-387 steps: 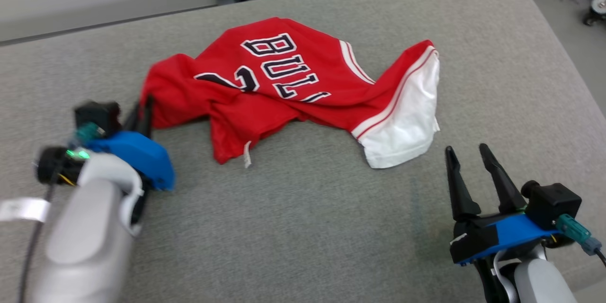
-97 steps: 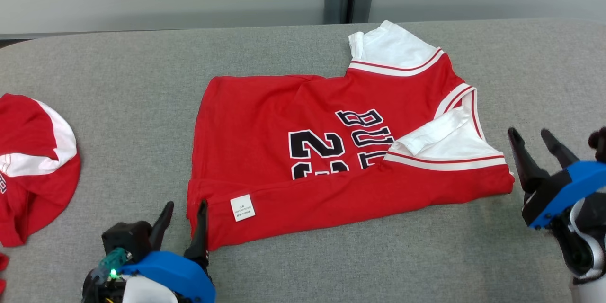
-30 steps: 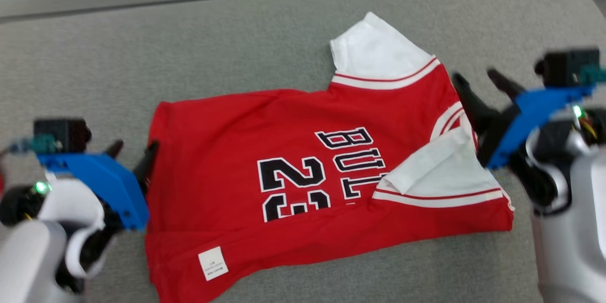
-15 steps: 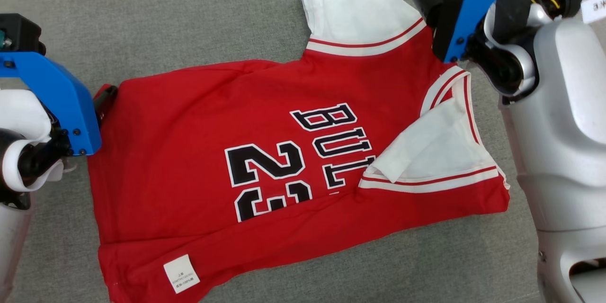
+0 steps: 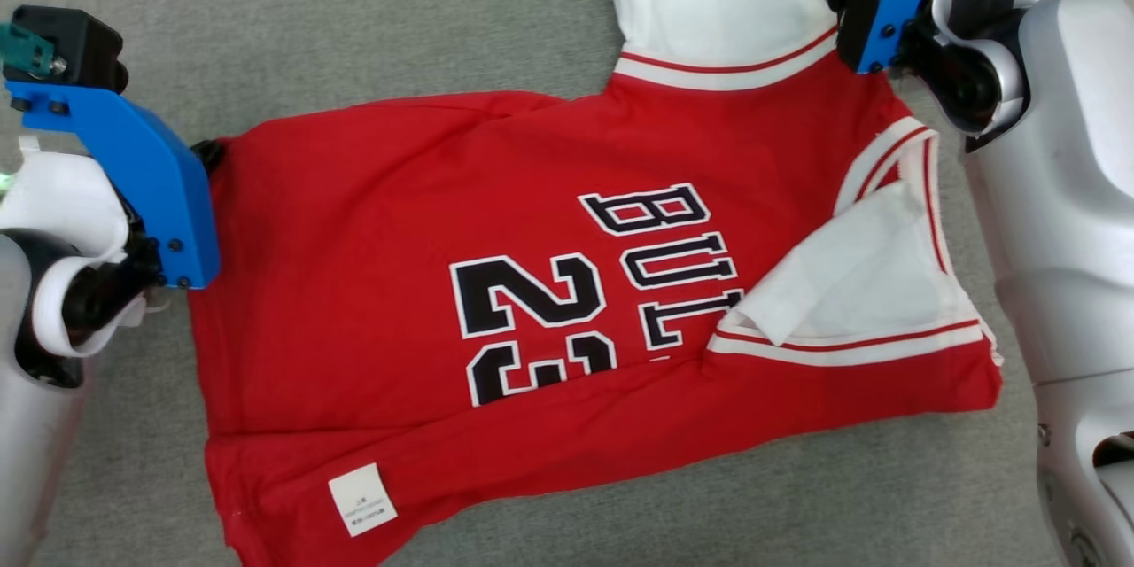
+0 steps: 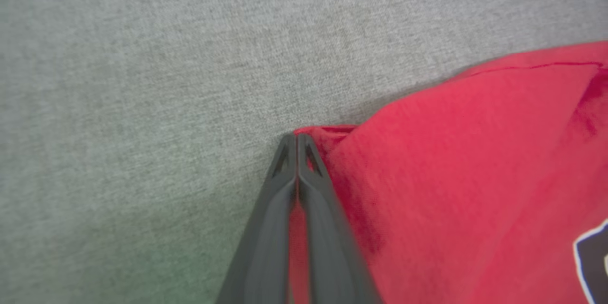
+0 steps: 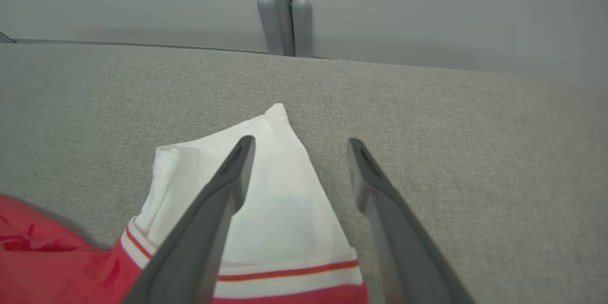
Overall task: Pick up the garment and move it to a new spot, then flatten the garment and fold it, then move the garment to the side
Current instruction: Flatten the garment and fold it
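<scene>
The garment (image 5: 496, 195) is a red jersey with white sleeves and black "BUL" and "23" lettering, spread on the grey padded surface with its near edge folded over. My left gripper (image 6: 297, 138) is shut on the garment's (image 6: 451, 175) far left corner, and red cloth shows between its fingers. In the head view this left gripper (image 5: 209, 154) sits at the jersey's left edge. My right gripper (image 7: 300, 146) is open above the far white sleeve (image 7: 275, 209), one finger over the sleeve and one over bare grey surface.
Grey padded surface (image 5: 354, 18) surrounds the jersey. Its far edge meets a pale wall with a grey post (image 7: 284, 9). A second white sleeve (image 5: 850, 283) lies folded onto the jersey by my right forearm (image 5: 1063, 239). A white label (image 5: 361, 500) sits near the front hem.
My left gripper has gone from open to shut on the jersey's far left corner. The right gripper has shifted a little farther over the far sleeve. The head view has also shifted slightly.
</scene>
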Tool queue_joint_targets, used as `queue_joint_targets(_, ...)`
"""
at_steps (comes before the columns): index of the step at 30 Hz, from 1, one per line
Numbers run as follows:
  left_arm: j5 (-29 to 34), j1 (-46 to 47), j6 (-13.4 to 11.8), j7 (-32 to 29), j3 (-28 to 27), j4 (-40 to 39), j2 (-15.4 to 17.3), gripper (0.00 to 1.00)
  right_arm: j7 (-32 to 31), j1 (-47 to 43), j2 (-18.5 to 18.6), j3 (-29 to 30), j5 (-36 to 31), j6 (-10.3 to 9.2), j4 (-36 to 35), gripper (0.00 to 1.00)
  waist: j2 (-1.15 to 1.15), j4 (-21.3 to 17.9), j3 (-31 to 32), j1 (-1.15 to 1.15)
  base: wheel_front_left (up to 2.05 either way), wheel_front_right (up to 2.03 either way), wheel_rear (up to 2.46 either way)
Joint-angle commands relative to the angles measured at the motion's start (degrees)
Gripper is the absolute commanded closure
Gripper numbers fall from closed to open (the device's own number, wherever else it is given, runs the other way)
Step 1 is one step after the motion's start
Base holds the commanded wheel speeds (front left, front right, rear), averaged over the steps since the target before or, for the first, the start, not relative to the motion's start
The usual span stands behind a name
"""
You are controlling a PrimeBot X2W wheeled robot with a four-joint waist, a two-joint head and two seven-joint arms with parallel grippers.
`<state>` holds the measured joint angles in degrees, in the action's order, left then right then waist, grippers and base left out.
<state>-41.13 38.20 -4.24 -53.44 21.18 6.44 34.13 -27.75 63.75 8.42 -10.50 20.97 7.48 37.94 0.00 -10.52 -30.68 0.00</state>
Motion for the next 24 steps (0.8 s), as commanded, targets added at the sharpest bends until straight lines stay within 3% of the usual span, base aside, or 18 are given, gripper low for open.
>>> queue_joint_targets(1,0.4,-2.1,-0.1,1.6,0.5,0.5,-0.9,1.00,0.1,1.3,0.6,0.4,0.0,0.03,1.1,0.00,0.00,1.3,-0.9,0.00,0.00,0.00,0.00)
queue_joint_targets(6,0.4,-3.6,-0.6,11.6,-1.5,-1.5,-5.0,1.00,-0.9,3.4,2.1,1.9,-2.3,0.03,5.2,0.00,0.00,5.0,-2.3,0.00,0.00,0.00,0.00)
queue_joint_targets(11,0.5,-4.2,0.7,19.7,-0.8,-1.5,-10.1,1.00,-1.7,6.2,3.9,3.8,-5.5,0.03,8.5,0.00,0.00,9.4,-3.6,0.00,0.00,0.00,0.00)
queue_joint_targets(16,-0.2,-3.1,2.3,24.8,1.4,1.2,-16.0,1.00,-4.3,7.7,6.8,3.1,-9.4,0.03,10.9,0.00,0.00,13.8,-4.3,0.00,0.00,0.00,0.00)
queue_joint_targets(20,0.4,-2.4,3.2,27.7,2.4,3.8,-18.3,1.00,-7.1,7.9,8.8,2.7,-10.1,0.02,12.5,0.00,0.00,15.6,-4.9,0.00,0.00,0.00,0.00)
queue_joint_targets(21,0.6,-2.1,3.3,28.4,2.5,4.5,-18.6,1.00,-7.8,8.0,9.0,2.7,-9.9,0.02,12.9,0.18,0.00,15.8,-5.1,0.00,0.00,0.00,0.00)
queue_joint_targets(22,0.8,-2.1,3.2,29.2,2.4,5.1,-18.7,1.00,-8.1,7.7,9.1,2.8,-9.9,0.02,13.2,0.94,0.00,15.9,-5.1,0.00,0.00,0.00,0.00)
queue_joint_targets(24,1.1,-2.0,3.2,30.7,2.0,6.0,-18.9,1.00,-7.1,7.2,9.4,3.8,-10.1,0.02,12.8,1.00,0.00,15.9,-5.2,0.00,0.00,0.00,0.00)
